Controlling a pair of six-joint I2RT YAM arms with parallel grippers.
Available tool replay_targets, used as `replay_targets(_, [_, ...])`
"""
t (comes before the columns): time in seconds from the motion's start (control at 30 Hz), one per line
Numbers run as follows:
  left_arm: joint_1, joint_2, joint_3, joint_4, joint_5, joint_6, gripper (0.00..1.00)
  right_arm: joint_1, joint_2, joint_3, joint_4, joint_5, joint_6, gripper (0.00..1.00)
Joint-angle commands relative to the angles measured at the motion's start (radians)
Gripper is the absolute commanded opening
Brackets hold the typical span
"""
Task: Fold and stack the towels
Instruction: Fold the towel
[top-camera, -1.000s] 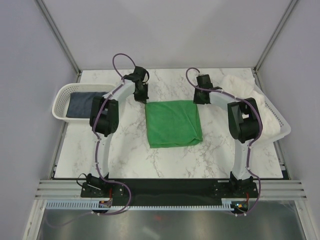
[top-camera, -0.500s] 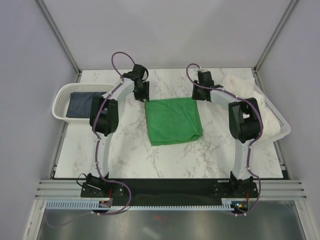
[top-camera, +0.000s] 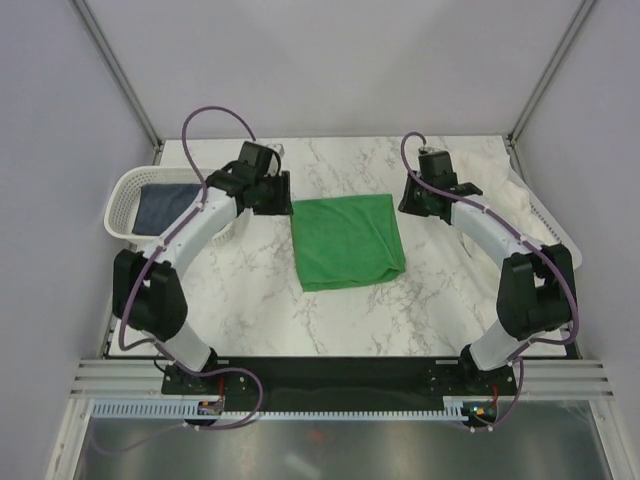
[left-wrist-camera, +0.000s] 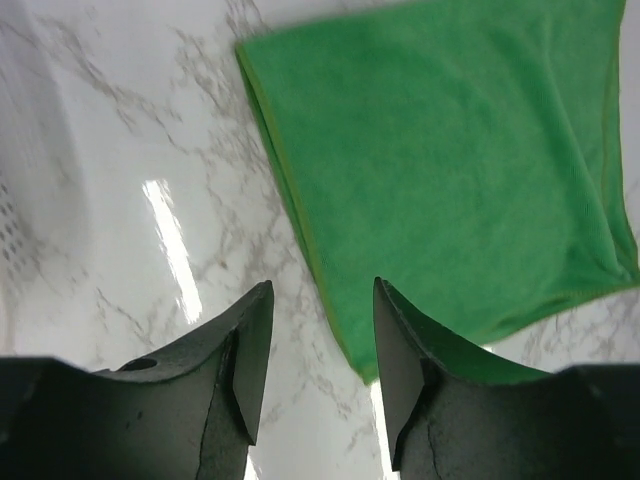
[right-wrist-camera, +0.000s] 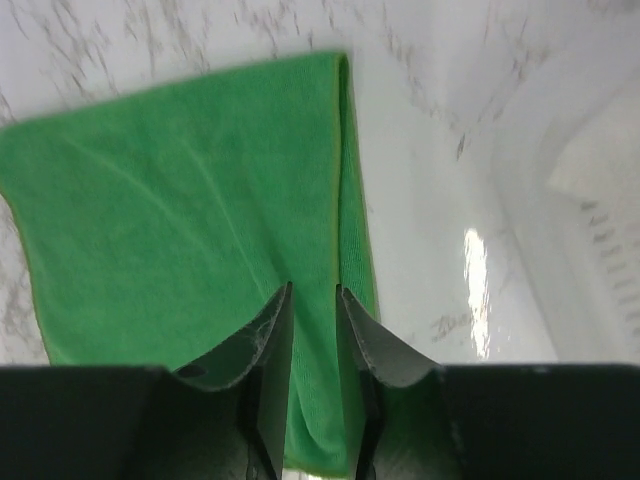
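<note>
The green towel (top-camera: 348, 243) is soft, matt terry cloth with a thin stitched hem. The desk (top-camera: 250, 310) has a smooth white marble-look top, glossy enough to throw glare. The left claw (left-wrist-camera: 320, 300) is matt black plastic, faintly grainy. At the desk's left edge the basket (top-camera: 122, 195) is white perforated plastic, and the navy towel (top-camera: 165, 205) in it is matt cloth. The white towel (top-camera: 488, 170) at the right edge looks equally matt.

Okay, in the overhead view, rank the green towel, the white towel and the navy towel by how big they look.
1. green towel, lying flat.
2. white towel, bunched and partly hidden, so its place against the green one is unsure.
3. navy towel, clearly the smallest.
</note>
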Motion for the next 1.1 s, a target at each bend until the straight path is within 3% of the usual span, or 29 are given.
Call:
replay_targets(0.0, [-0.047, -0.133, -0.231, 0.097, 0.044, -0.078, 0.5, -0.002, -0.029, -0.111, -0.062, -0.107, 0.015, 0.3])
replay_targets(0.13, [-0.05, -0.248, -0.474, 0.228, 0.182, -0.14, 0.47, -0.001, -0.078, -0.2, -0.048, -0.175, 0.032, 0.34])
replay_targets(0.33, [-0.078, -0.261, -0.647, 0.496, 0.441, -0.263, 0.45, -0.001, -0.115, -0.339, 0.033, -0.215, 0.057, 0.34])
replay_targets(0.5, [-0.145, -0.201, -0.664, 0.452, 0.359, -0.294, 0.43, 0.001, -0.154, -0.451, 0.061, -0.192, 0.046, 0.33])
replay_targets(0.63, [-0.153, -0.227, -0.693, 0.425, 0.195, -0.305, 0.45, 0.001, -0.205, -0.457, 0.048, -0.155, 0.023, 0.33])
replay_targets(0.9, [-0.21, -0.273, -0.618, 0.46, 0.202, -0.286, 0.44, -0.001, -0.222, -0.369, 0.024, -0.132, 0.04, 0.32])
replay_targets(1.07, [-0.22, -0.185, -0.631, 0.514, 0.262, -0.341, 0.41, 0.001, -0.145, -0.359, 0.074, -0.19, 0.029, 0.32])
